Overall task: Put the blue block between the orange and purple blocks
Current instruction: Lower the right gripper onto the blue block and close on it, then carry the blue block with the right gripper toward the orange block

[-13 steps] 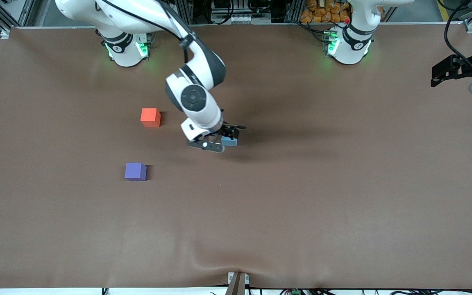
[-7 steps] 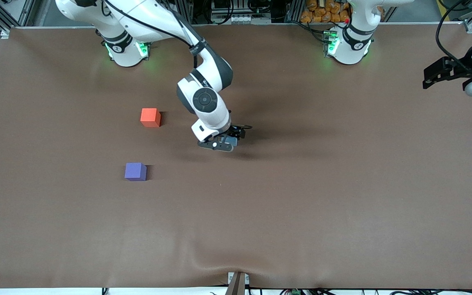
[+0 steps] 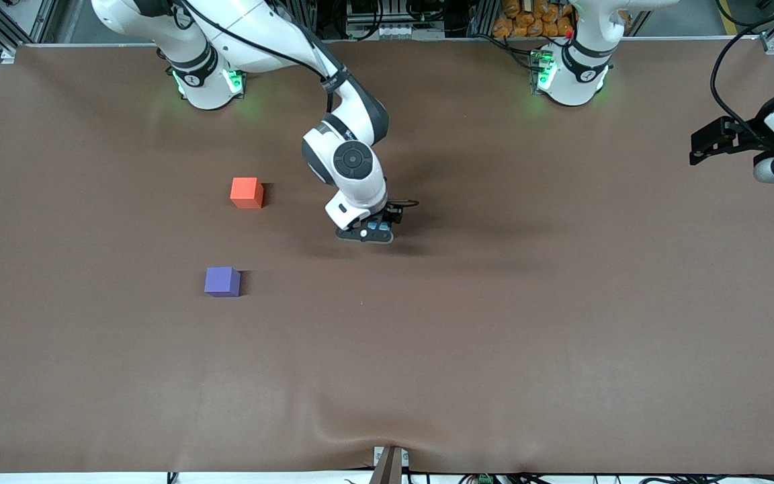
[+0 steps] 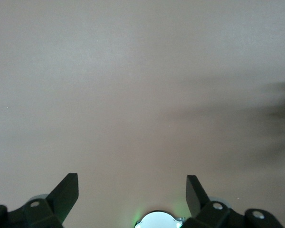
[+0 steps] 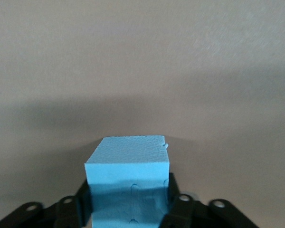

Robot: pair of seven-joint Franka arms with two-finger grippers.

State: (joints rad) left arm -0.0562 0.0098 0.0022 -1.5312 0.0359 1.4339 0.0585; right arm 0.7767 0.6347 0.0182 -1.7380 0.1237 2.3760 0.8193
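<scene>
- Right tool [image 3: 372, 233], mid-frame, clenches the blue block [image 5: 128, 183] for carrying between orange [image 3: 246, 192] and purple [image 3: 222, 281].
- Left tool [image 4: 132, 190], right edge, waits released.

Front view: blue block [image 3: 379, 230] almost wholly hidden under the right gripper [image 3: 368, 234] — only a sliver of blue shows between black parts. Right wrist view: block's lower part cut off by the picture's edge; finger contact with its sides not fully visible. Left gripper [image 3: 703, 144] sits at the front view's edge — its arm is cut off there. Left wrist view: fingers [image 4: 66, 194] cut off at their bases by the picture's edge.
</scene>
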